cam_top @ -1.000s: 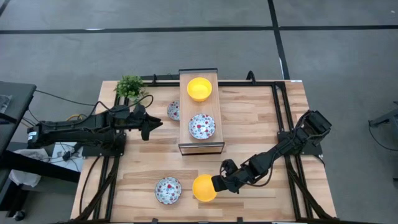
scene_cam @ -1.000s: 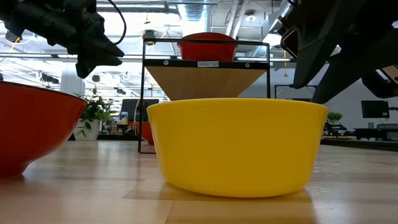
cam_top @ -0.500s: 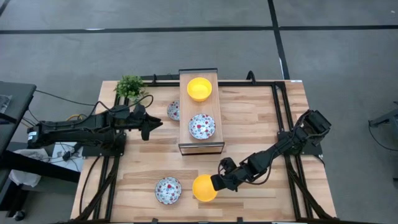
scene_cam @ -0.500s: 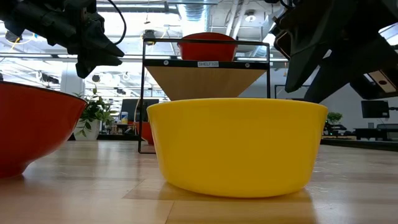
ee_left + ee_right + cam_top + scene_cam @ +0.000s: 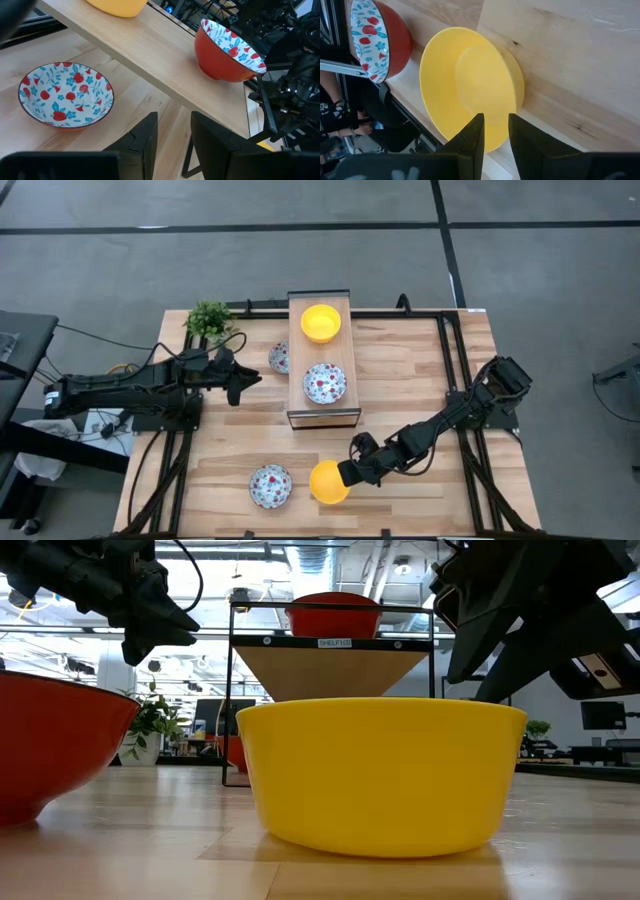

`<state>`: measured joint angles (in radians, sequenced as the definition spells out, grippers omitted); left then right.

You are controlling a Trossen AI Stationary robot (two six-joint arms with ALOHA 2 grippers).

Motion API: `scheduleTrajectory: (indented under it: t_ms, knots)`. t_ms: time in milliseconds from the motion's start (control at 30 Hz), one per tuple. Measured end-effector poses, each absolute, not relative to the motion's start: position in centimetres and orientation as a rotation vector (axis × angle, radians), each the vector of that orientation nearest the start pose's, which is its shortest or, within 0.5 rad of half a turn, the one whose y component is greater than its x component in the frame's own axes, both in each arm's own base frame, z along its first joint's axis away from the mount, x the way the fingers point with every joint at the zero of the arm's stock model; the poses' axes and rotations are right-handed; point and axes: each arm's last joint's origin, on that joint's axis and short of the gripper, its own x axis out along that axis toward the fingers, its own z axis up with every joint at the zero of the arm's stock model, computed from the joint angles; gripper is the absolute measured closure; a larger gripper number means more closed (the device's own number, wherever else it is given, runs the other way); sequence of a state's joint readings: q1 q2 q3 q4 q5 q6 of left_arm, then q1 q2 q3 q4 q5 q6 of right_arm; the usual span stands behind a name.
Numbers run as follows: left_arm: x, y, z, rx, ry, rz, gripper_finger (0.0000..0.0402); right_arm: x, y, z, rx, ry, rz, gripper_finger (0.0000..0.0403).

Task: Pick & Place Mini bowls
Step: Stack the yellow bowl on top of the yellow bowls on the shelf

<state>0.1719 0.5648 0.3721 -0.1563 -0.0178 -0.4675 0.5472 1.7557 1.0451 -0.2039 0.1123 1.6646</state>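
Observation:
A plain yellow mini bowl rests on its base near the table's near edge, with a floral bowl to its left. My right gripper hovers at the yellow bowl's right rim, its fingers a narrow gap apart above the rim, touching nothing. A raised wooden shelf carries another yellow bowl and a floral bowl. A third floral bowl sits on the table beside the shelf's left edge. My left gripper waits left of that bowl, slightly open.
A small potted plant stands at the table's far left corner. The shelf stands on thin black legs in the middle of the table. Bare wood lies right of the shelf and between the shelf and the near bowls.
My right gripper has crept toward the table's left and slightly toward its far edge, coming over the yellow bowl's right rim. The bowl has stayed in place.

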Motion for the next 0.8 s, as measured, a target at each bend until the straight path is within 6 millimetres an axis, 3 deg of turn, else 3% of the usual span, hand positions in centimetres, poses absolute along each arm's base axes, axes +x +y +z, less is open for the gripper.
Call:
scheduleTrajectory:
  t_ms: [500,800]
  knots:
    - [13.77,2.44,22.37,-0.444,0.304,0.259,0.0286,30.42,17.92,17.25,1.244,0.945,-0.392,0.0318]
    - [13.77,2.44,22.37,-0.444,0.304,0.259,0.0286,30.54,17.54,17.18,1.253,0.951,-0.412,0.0203]
